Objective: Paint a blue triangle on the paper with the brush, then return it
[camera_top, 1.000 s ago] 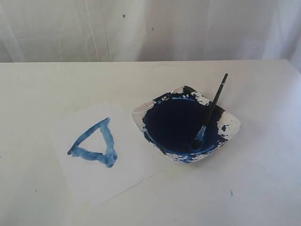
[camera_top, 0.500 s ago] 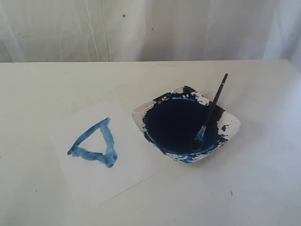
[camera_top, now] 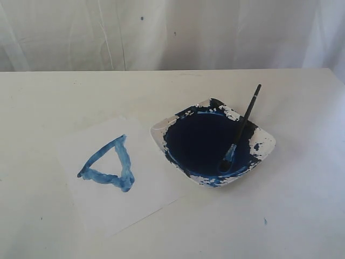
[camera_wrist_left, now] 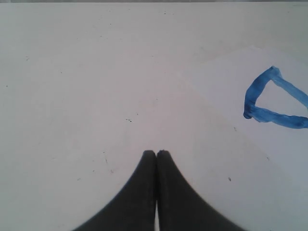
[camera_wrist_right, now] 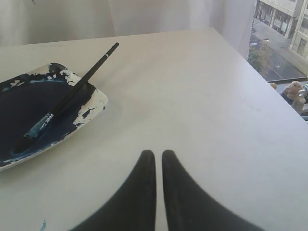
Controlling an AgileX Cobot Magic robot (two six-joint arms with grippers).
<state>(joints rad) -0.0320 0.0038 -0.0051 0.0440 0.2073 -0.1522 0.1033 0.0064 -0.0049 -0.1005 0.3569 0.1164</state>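
Note:
The white paper (camera_top: 145, 199) lies on the table left of centre and carries a blue painted triangle (camera_top: 102, 177). The black-handled brush (camera_top: 241, 127) rests in the white dish (camera_top: 265, 141) of dark blue paint, bristles down in the paint and handle leaning over the far rim. No gripper shows in the exterior view. My left gripper (camera_wrist_left: 156, 153) hovers shut and empty over bare table beside the paper (camera_wrist_left: 269, 159) and the triangle (camera_wrist_left: 274, 117). My right gripper (camera_wrist_right: 154, 153) is shut, holding nothing, well off to the side of the dish (camera_wrist_right: 94, 108) and the brush (camera_wrist_right: 72, 93).
A white curtain (camera_top: 172, 32) hangs behind the table. A small blue paint speck (camera_top: 264, 220) marks the table in front of the dish. In the right wrist view the table edge (camera_wrist_right: 250, 67) runs close by, with a window beyond it.

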